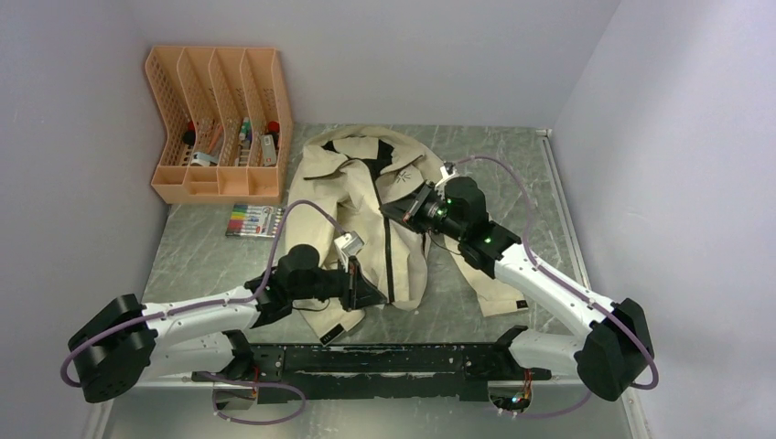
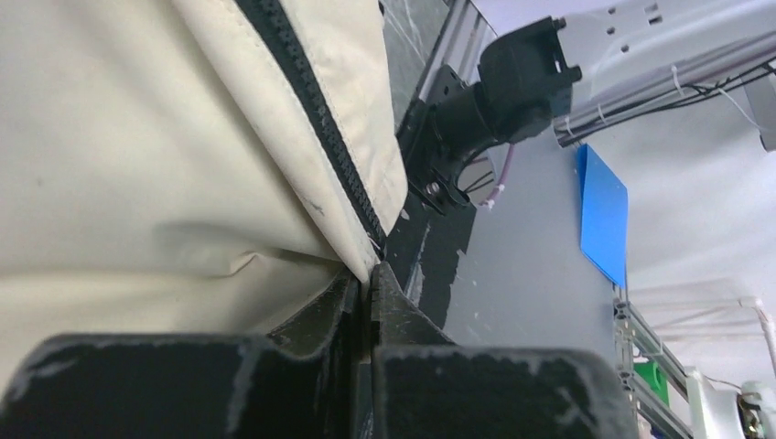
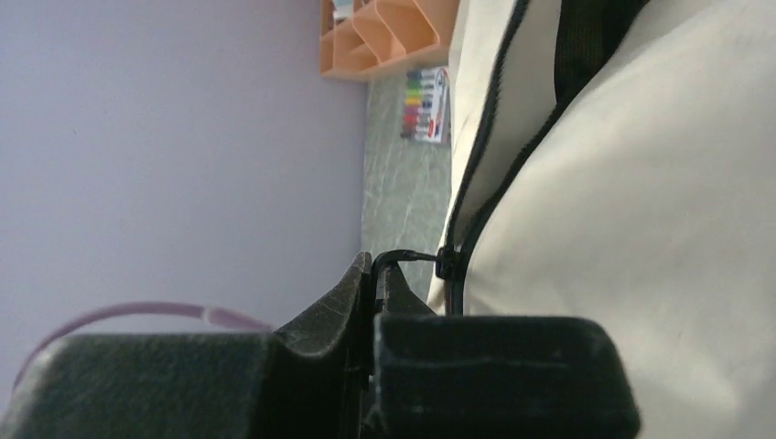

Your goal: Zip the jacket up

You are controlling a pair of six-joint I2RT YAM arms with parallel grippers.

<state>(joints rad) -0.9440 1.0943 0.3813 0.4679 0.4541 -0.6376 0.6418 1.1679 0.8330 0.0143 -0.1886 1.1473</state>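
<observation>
Pulling toward 12 o'clock looks right for you: the jacket lies at table centre, zipper running 6 to 12, left gripper pinching its hem at the 6 end, right gripper nearer the collar, closed on the pull loop.

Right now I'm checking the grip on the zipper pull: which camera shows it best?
Right wrist: the zipper pull runs from the slider into the shut right gripper. Top external hides it under that gripper; left wrist shows only lower zipper teeth above the left gripper shut on the jacket.
</observation>
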